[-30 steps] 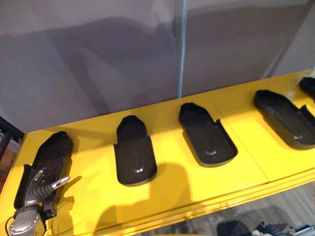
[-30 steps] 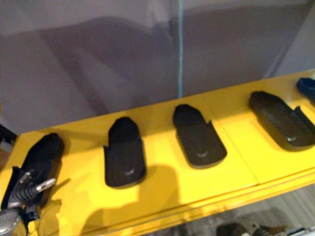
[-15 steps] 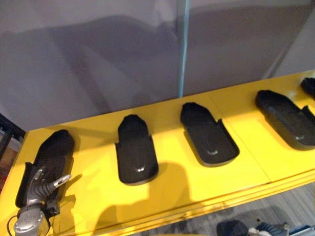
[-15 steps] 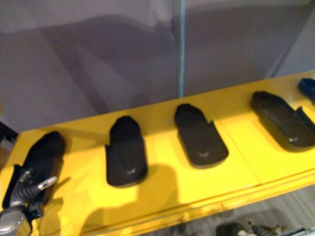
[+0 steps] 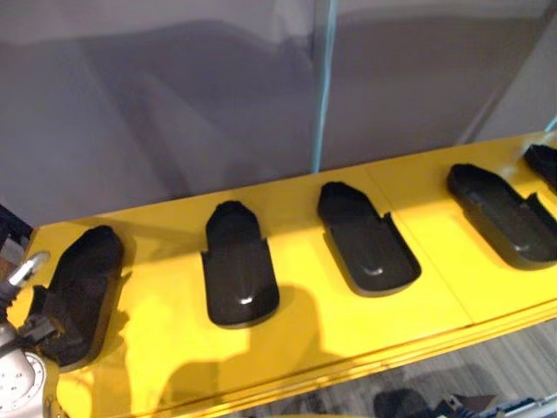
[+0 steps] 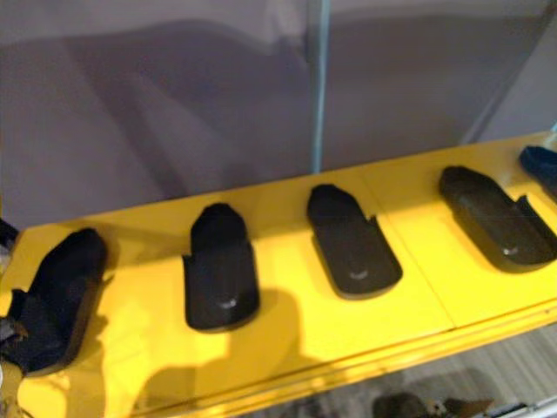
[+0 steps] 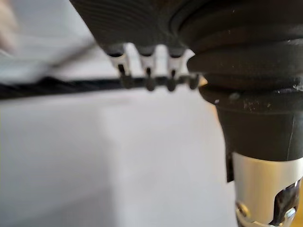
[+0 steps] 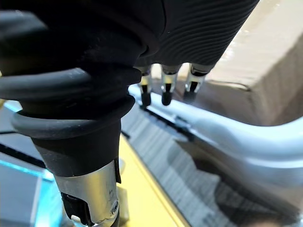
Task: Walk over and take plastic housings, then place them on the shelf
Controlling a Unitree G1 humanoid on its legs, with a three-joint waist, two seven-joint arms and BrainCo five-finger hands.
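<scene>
Several black plastic housings lie in a row on the yellow shelf point(image 5: 305, 335): the leftmost housing point(image 5: 83, 283), a second housing point(image 5: 237, 274), a third housing point(image 5: 365, 248), a fourth housing point(image 5: 505, 218) and part of another housing point(image 5: 544, 161) at the right edge. My left hand point(image 5: 26, 266) is at the shelf's left end, just beside the leftmost housing and off it. Its fingers point(image 7: 147, 78) are relaxed and hold nothing. My right hand point(image 8: 163, 90) hangs low with loose, empty fingers.
A grey wall with a pale blue upright strip point(image 5: 322, 87) closes the back of the shelf. Grey floor point(image 5: 487, 366) shows below the shelf's front edge. A pale rounded rail point(image 8: 222, 137) runs past my right hand.
My left hand has come off the leftmost housing and drawn back to the left. The housing stays lying on the shelf.
</scene>
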